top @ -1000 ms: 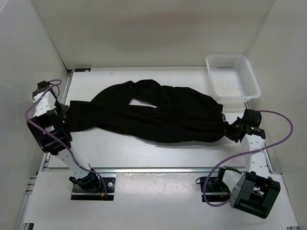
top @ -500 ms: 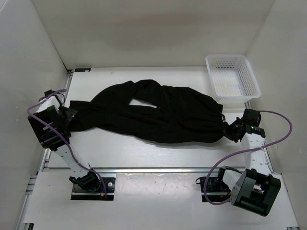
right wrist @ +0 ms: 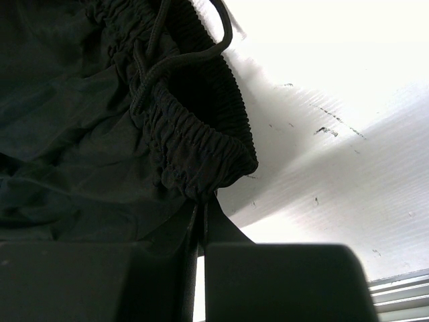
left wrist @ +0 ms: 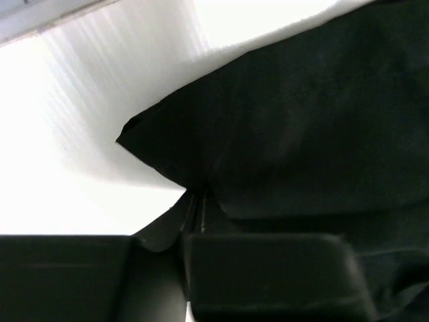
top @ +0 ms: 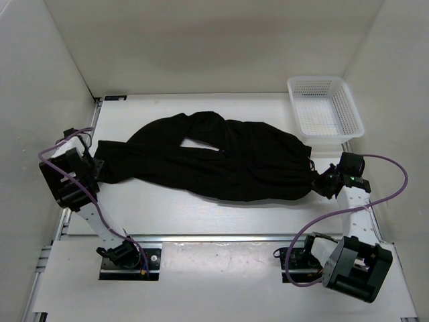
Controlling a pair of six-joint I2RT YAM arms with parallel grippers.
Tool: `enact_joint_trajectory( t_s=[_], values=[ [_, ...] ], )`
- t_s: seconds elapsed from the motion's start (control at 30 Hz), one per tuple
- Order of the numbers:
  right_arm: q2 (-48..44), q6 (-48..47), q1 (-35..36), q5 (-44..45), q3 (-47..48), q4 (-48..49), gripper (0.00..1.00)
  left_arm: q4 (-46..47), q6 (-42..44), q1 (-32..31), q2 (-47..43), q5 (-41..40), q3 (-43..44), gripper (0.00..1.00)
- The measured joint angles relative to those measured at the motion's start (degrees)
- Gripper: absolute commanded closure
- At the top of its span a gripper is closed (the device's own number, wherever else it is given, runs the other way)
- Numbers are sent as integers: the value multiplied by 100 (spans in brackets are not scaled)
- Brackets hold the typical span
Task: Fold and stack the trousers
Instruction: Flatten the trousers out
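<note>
The black trousers (top: 221,161) lie spread lengthwise across the white table (top: 201,211), legs to the left and waist to the right. My left gripper (top: 96,169) sits at the leg end; in the left wrist view its jaws (left wrist: 198,201) are pressed together on a corner of the hem of the trousers (left wrist: 301,121). My right gripper (top: 320,182) is at the waist end. In the right wrist view it (right wrist: 203,204) is shut on the gathered elastic waistband (right wrist: 194,147), with the drawstring (right wrist: 167,60) looping above.
A white mesh basket (top: 316,78) stands at the back right corner, just beyond the waist end. White walls close in on both sides, near each arm. An aluminium rail (top: 214,236) runs along the near edge between the arm bases.
The left arm swung down and in toward the leg end, and its jaws closed on the hem corner. The right arm and the trousers have not moved.
</note>
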Motion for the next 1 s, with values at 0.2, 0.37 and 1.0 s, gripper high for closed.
enact_joint_trajectory(
  t_s=[0.2, 0.37, 1.0],
  values=[
    [-7, 0, -2, -42, 2, 0, 100, -20, 66, 2, 13, 11, 28, 90],
    [-74, 9, -4, -96, 212, -162, 100, -334, 125, 2, -372, -57, 411, 90],
    [-439, -146, -2, -302, 3453, -1530, 100, -1309, 341, -4, -2135, 898, 3825, 90]
  ],
)
